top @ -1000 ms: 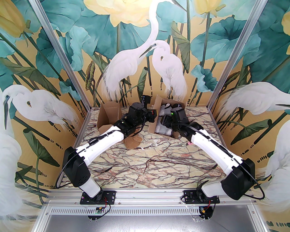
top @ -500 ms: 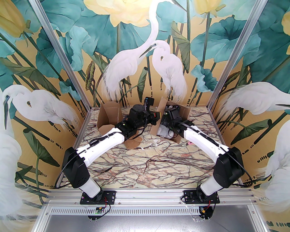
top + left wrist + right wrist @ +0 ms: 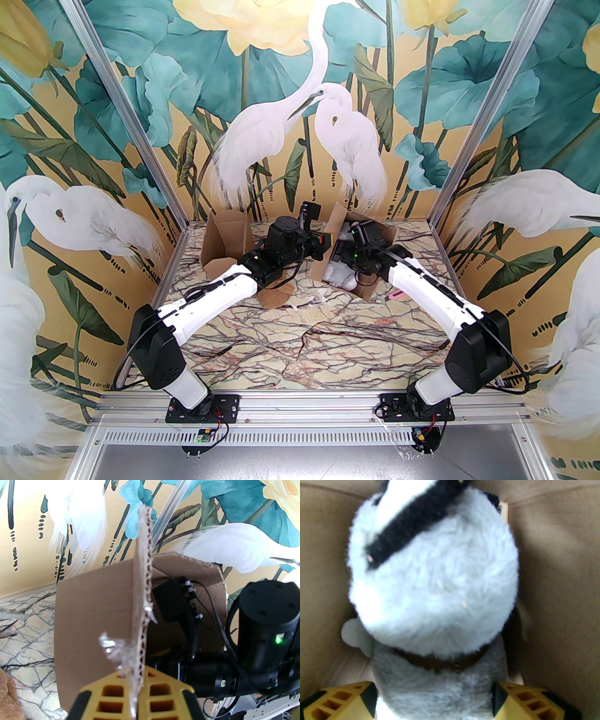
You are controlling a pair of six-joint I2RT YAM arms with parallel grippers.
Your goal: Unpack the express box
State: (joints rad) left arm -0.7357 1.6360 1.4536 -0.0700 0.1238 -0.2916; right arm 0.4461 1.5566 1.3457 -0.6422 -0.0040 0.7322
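Pinching the box (image 3: 93, 611) by its flap (image 3: 141, 573), the left gripper (image 3: 137, 681) holds it open; the right gripper (image 3: 433, 691), spread wide, straddles the unlifted toy (image 3: 433, 585) inside.

A: Where does the plush toy (image 3: 431, 585) sit?
B: Inside the express box (image 3: 367, 287), toward the far edge of the counter (image 3: 304, 337).
A: And beside that box?
B: A second carton (image 3: 229, 239) stands well to its left; a small lump (image 3: 274, 295) lies before it, leftward.

Place: robot lab booth
Frame: aluminium posts (image 3: 140, 136), rail (image 3: 300, 402)
Walls: printed heron backdrop (image 3: 281, 131)
Surface: marble-pattern tabletop (image 3: 300, 337)
Machines: left arm (image 3: 211, 293), right arm (image 3: 429, 293), bolted to rail
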